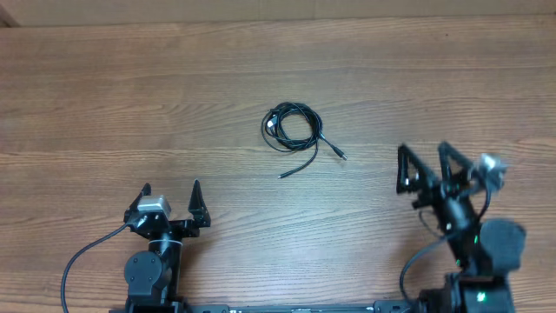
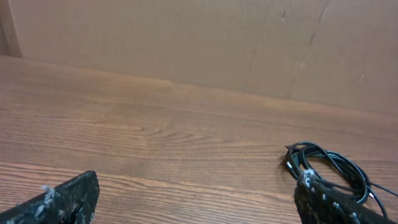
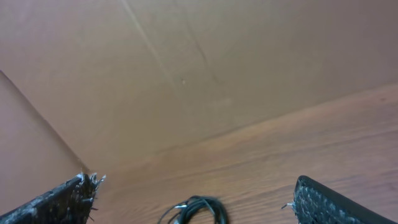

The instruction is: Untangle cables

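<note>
Wooden tabletop (image 1: 104, 87): one coiled bundle of black cables (image 1: 291, 126) near centre, two ends trailing loose. Left fingers (image 1: 196, 195), right fingers (image 1: 405, 169): spread wide, empty, well apart from bundle.

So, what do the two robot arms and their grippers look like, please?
The left arm and right arm are black. The left gripper and right gripper each have two pointed, triangular black fingers. Up close the fingers show rough pads with whitish flecks. A silver-grey block sits near each wrist. A thick black cable curves from each base. Small green lights glow on the right arm.
</note>
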